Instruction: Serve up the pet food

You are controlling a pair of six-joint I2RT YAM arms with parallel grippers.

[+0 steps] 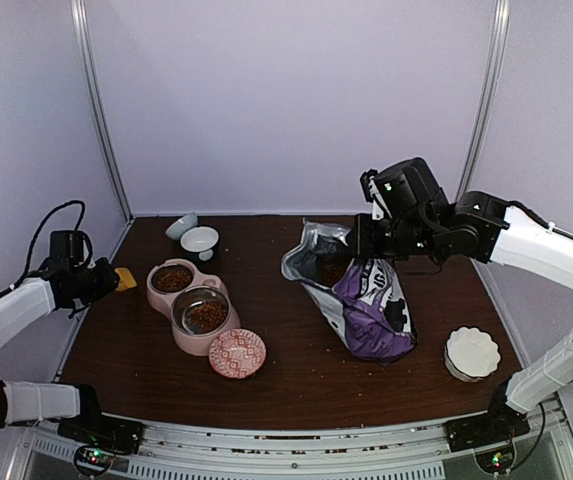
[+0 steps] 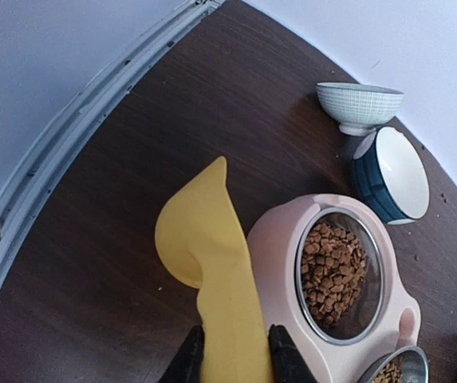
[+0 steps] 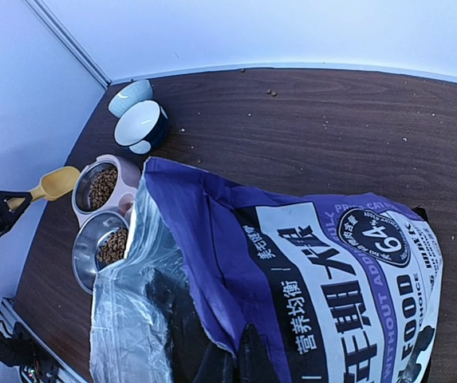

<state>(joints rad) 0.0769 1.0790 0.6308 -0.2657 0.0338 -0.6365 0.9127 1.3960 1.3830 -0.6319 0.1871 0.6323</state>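
**kibblewatch:** Purple bag (image 1: 374, 318), which way is it lying?

**yam_fan:** Diagonal on the table (image 1: 296, 390). Its long axis runs from the closed bottom at the front right up to the open mouth at the rear left, so the mouth faces the pink feeder (image 2: 276, 247). The mouth end is lifted. The right gripper (image 1: 364, 255) is pinched on the silvery top edge, jaws together with the film between them.

**kibblewatch:** And the kibble (image 2: 333, 271) itself?

**yam_fan:** It's in both steel bowls of the feeder, well left of the bag. The feeder's long axis is diagonal too, rear left to front right. A few stray pellets are on the wood. Inside the bag it's too dark to tell, tbh.

**kibblewatch:** Left arm?

**yam_fan:** The left gripper (image 2: 236, 363) is out by the table's left edge, jaws clamped on the handle of the yellow scoop (image 2: 200, 239). The scoop's cup end points away from the fingers, toward the feeder's rear bowl.

**kibblewatch:** Other stuff?

**yam_fan:** Two small bowls (image 1: 191, 234) sit behind the feeder, a pink patterned plate (image 1: 237, 353) is just in front of it, and a white scalloped bowl (image 1: 472, 352) is at the front right.
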